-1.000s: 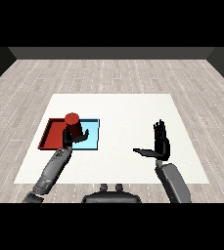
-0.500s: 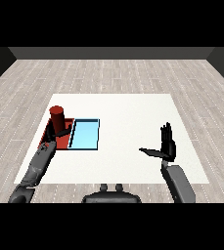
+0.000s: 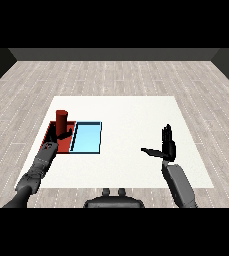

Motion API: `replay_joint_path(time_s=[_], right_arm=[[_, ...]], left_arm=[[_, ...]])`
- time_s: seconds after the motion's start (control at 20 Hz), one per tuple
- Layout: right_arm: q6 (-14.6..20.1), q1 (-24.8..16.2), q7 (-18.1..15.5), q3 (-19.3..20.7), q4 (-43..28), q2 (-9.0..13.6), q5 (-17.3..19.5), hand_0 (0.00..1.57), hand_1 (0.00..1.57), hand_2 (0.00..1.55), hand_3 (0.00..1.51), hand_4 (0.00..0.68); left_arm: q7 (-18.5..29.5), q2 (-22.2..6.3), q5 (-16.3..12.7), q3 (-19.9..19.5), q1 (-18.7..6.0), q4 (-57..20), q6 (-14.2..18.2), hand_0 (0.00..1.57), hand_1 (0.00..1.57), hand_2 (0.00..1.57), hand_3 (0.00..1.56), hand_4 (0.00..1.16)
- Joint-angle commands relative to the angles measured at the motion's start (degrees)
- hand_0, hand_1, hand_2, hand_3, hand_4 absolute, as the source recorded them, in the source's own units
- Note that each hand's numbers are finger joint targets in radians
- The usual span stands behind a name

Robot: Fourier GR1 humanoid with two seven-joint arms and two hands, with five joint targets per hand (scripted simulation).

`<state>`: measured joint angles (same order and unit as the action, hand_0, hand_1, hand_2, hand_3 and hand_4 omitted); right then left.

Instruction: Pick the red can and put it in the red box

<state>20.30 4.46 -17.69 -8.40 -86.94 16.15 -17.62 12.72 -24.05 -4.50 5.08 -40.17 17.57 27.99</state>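
In the head view the left hand (image 3: pixel 56 136) reaches forward over the red tray (image 3: pixel 51 134), its fingers curled round the lower part of the red can (image 3: pixel 61 121), which stands upright within that tray. The right hand (image 3: pixel 167 147) is raised well apart over the white surface (image 3: pixel 131 115), fingers straight, thumb out, holding nothing. The light blue tray (image 3: pixel 87 138) lies just beside the red one.

1. Left forearm (image 3: pixel 36 170), nearest the red tray (image 3: pixel 50 134): grey, rounded, segmented.
2. Left hand (image 3: pixel 56 137): black.
3. Right forearm (image 3: pixel 178 185), far from that tray: grey, tapered.
4. Right hand (image 3: pixel 167 146): black, slim fingers.
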Motion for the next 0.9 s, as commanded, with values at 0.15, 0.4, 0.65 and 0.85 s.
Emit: replay_joint_path(time_s=[0.15, 0.4, 0.65, 0.85], right_arm=[[-0.49, 3.13, -1.63, 0.96, 4.97, -1.11, 0.35, 0.0, 0.0, 0.0, 0.0, 0.0], [-0.9, 5.84, -3.11, 1.2, 8.11, -3.12, 0.25, 0.0, 0.0, 0.0, 0.0, 0.0], [-2.94, 4.84, -3.85, 4.19, 7.76, -1.17, -1.64, 0.0, 0.0, 0.0, 0.0, 0.0], [-2.53, 2.8, -5.5, 3.27, 6.92, -2.69, -0.66, 0.0, 0.0, 0.0, 0.0, 0.0]], left_arm=[[-4.64, 1.41, 2.4, 0.48, -1.23, -12.83, 1.38, 0.59, 0.59, 0.63, 0.41, 0.78], [-5.66, 0.81, -1.22, -3.83, -0.56, -14.73, 3.73, 1.11, 1.11, 1.05, 0.0, 0.66], [-9.24, -1.85, -0.1, -2.69, -0.79, -16.8, -7.03, 0.0, 0.0, 0.0, 0.0, 0.0], [-12.26, -1.83, 1.27, -1.63, -4.29, -16.57, -5.14, 0.0, 0.0, 0.0, 0.0, 0.0]])
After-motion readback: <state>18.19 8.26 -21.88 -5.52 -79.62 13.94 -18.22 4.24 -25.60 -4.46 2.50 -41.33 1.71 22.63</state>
